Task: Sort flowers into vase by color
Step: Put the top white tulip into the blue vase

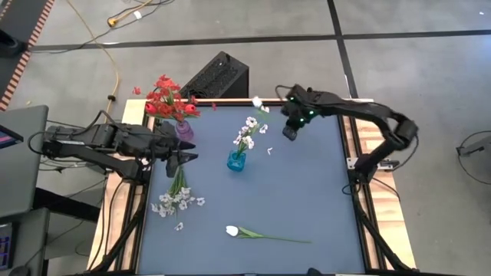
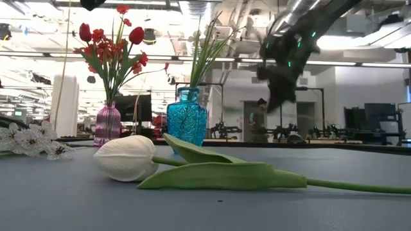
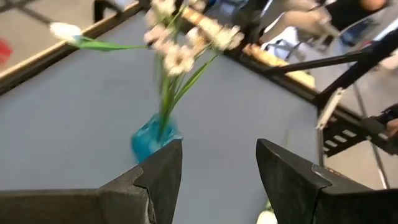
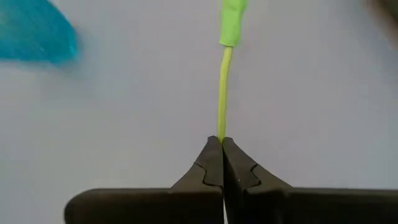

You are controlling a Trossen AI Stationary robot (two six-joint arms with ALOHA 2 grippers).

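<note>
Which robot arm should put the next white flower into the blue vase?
Probably the right. The right gripper is already shut on a green stem, close to the blue vase. The left gripper is open and holds nothing.

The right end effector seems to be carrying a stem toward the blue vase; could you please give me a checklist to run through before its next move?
1. Grip: right end effector shut on the green stem – ok.
2. Which flower that stem carries: a white tulip, its bud in sight in the high view – ok.
3. Blue vase upright – ok.
4. Blue vase holds only white blossoms – ok.
5. Left end effector open, away from the blue vase – ok.
6. Stem above the vase mouth – not ok; the vase sits off to one side.
</note>
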